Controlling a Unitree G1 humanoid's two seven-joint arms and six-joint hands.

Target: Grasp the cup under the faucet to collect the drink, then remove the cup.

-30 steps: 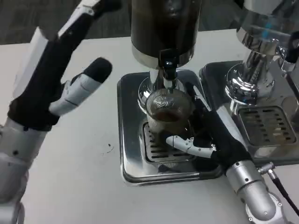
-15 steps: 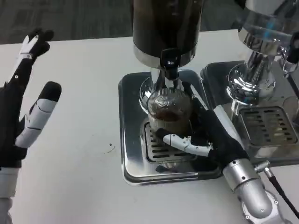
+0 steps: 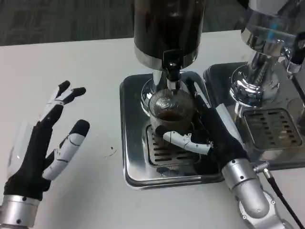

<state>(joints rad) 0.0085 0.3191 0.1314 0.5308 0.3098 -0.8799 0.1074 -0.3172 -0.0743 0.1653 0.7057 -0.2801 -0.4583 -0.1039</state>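
Note:
A clear plastic cup (image 3: 170,114) holding dark drink stands on the drip grate (image 3: 159,151) under the black faucet (image 3: 172,69) of the dark dispenser (image 3: 167,28). My right hand (image 3: 209,131) wraps around the cup from the right, with white fingers (image 3: 183,140) across its front lower part. My left hand (image 3: 47,145) hovers over the table at the left, fingers spread and holding nothing.
The steel drip tray (image 3: 131,138) sits under the dispenser. A second chrome dispenser (image 3: 259,62) with its own tray and grate (image 3: 271,126) stands at the right. Bare white table lies between my left hand and the tray.
My left arm has dropped from near the dispenser top down to the table's left side, hand open. The right hand stays on the cup, which looks slightly fuller.

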